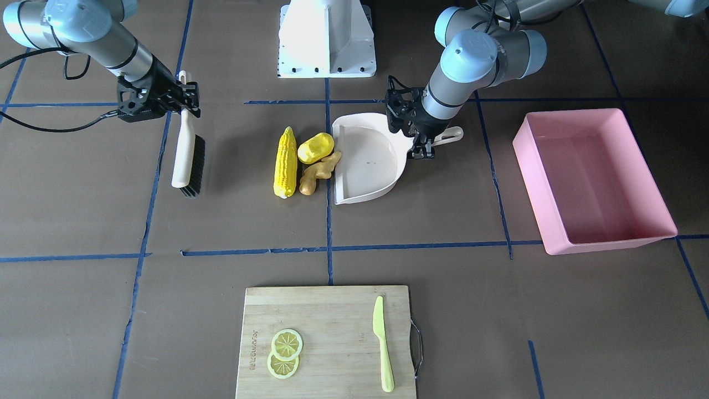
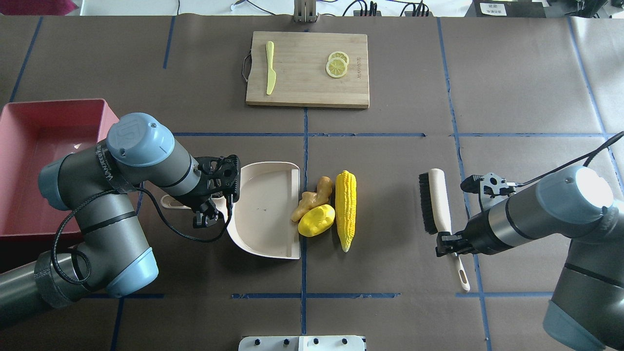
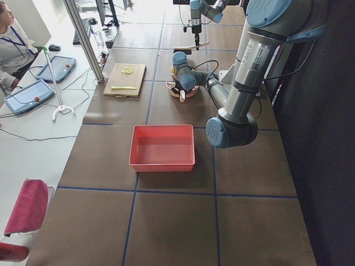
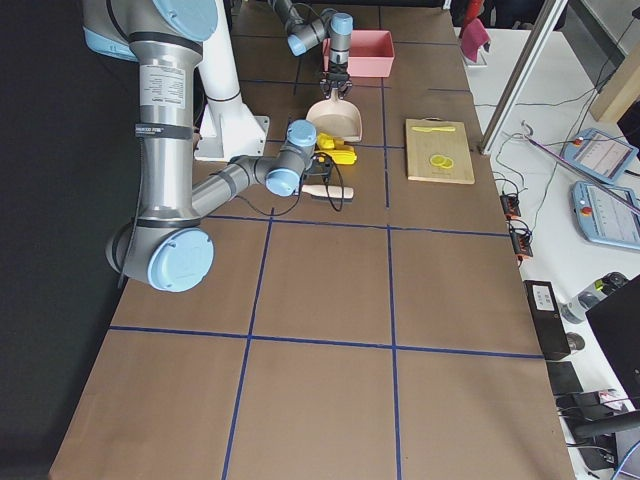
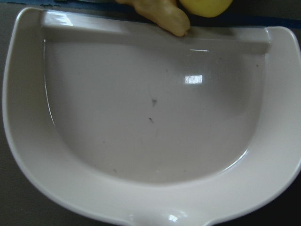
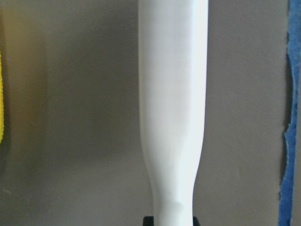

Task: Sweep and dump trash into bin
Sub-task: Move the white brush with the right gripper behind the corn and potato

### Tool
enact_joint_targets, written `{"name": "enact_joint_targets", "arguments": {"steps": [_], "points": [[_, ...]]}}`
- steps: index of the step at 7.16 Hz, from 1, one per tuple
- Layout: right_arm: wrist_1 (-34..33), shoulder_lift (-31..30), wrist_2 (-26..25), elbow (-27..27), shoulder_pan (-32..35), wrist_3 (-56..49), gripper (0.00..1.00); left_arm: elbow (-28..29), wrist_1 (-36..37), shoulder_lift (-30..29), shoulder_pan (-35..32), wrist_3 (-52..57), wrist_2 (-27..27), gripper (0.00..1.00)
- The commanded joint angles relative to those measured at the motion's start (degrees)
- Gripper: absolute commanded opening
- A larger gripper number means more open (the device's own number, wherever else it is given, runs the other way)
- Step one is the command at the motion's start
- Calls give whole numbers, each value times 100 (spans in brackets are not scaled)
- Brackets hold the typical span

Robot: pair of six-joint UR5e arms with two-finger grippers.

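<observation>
At the bottom right of the overhead view the right gripper (image 2: 451, 242) is clamping the cream handle of the brush (image 2: 436, 204), whose black bristles are pointing toward the trash but standing well apart from it. At the lower left the left gripper (image 2: 207, 214) is sitting closed on the handle of the dustpan (image 2: 263, 214), which is lying flat with its open lip facing the pile.

Just beyond that lip the trash is waiting at frame centre. The ginger root (image 2: 309, 197) is touching the lip, the lemon-like lump (image 2: 317, 220) is lying just beside it, and the corn cob (image 2: 346, 207) is lying alongside both on the brush's side. None of it is in the pan yet.

Several things are looking risky:
- The rounded lump and the cob are likely to roll sideways off a slanted stroke and slip past the ends of the lip.
- A hard push is liable to shove the whole pan back through the grip, since only its thin handle is being held.
- Any tilt while carrying would spill the load short of the bin (image 2: 39, 146), which is sitting open at the left edge, near the pan's handle end.

Farther off, at top centre, a cutting board (image 2: 307, 83) is carrying a lime-green knife (image 2: 269, 68) and lemon slices (image 2: 337, 65).

The table (image 2: 390, 273) is wearing matte brown sheeting crossed by blue tape lines (image 2: 360, 134). In the left side view a person (image 3: 8, 39) is sitting at the upper left beside tablets (image 3: 25, 97).
</observation>
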Motion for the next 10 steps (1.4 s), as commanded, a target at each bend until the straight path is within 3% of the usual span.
{"name": "enact_joint_targets", "arguments": {"steps": [1, 3, 5, 10], "points": [[-373, 776, -277, -119, -396, 249, 0, 3, -125, 23, 0, -97, 0, 1], [-382, 1531, -646, -583, -757, 602, 0, 3, -125, 23, 0, -97, 0, 1], [-382, 1902, -865, -839, -1029, 919, 0, 3, -125, 32, 0, -97, 0, 1], [-918, 2947, -919, -1339, -1110, 919, 0, 3, -125, 32, 0, -132, 0, 1]]}}
